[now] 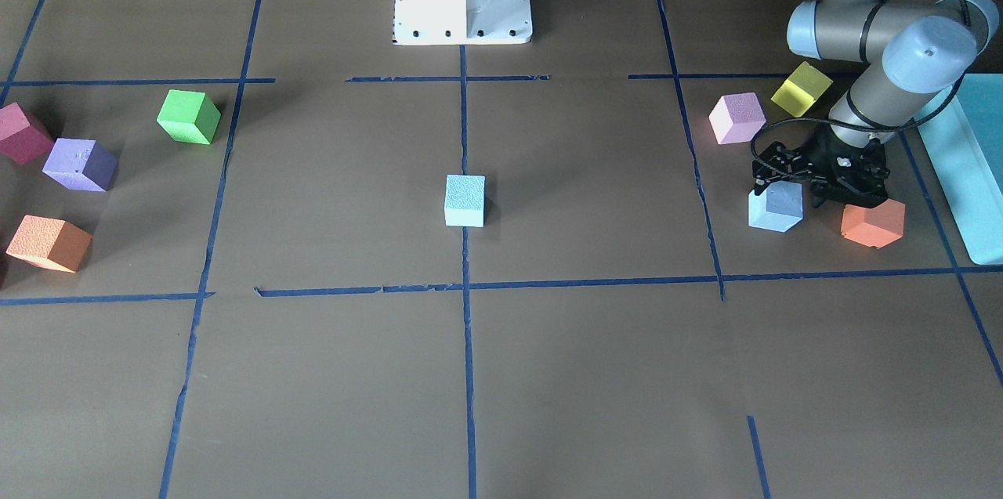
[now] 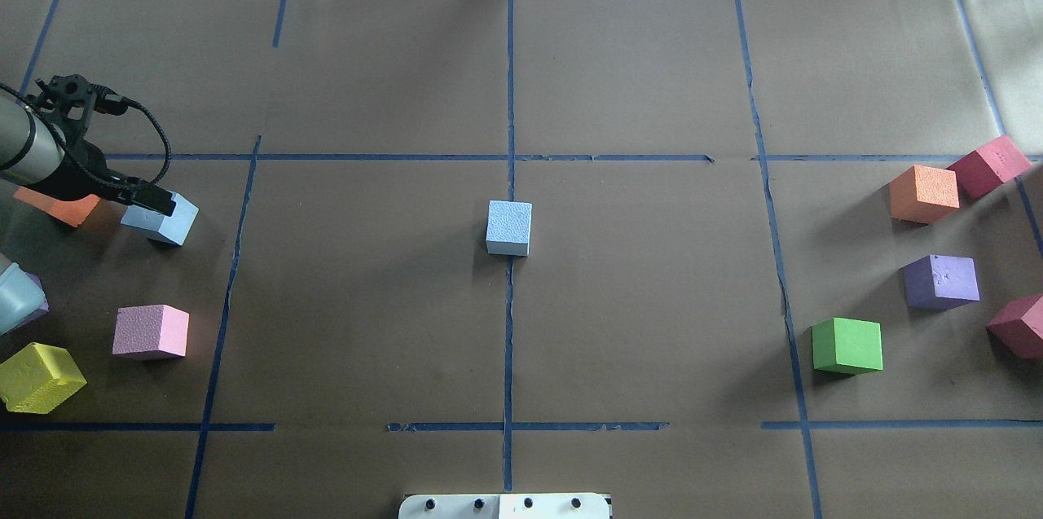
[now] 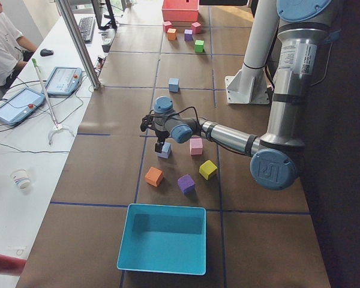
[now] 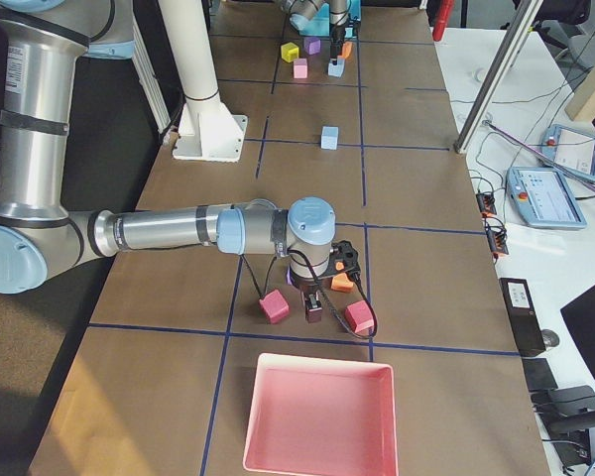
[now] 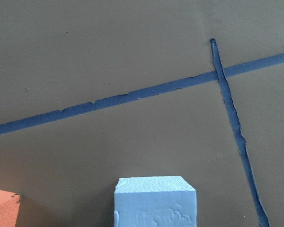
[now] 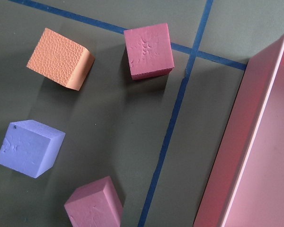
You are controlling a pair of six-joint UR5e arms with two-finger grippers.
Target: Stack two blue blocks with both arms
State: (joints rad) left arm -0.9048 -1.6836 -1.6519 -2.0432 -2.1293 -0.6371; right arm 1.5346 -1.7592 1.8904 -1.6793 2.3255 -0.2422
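1. The left hand (image 1: pixel 787 194) is low at the left end of the brown paper-covered bench (image 1: pixel 595 374). Its black fingers (image 1: pixel 758 188) are right at one pale sky-blue foam cube (image 1: pixel 776 209), which rests on the bench. I cannot tell whether they pinch it.
2. An orange foam cube (image 1: pixel 872 223) lies just beside that hand.
3. The other pale sky-blue foam cube (image 1: pixel 465 200) stands alone at the bench centre, on a blue tape line (image 1: pixel 468 342), well apart from both hands.
4. The right hand (image 4: pixel 315 297) shows only in the right side view, raised near a pink plastic tray (image 4: pixel 317 421). I cannot tell if it is spread or pressed together.
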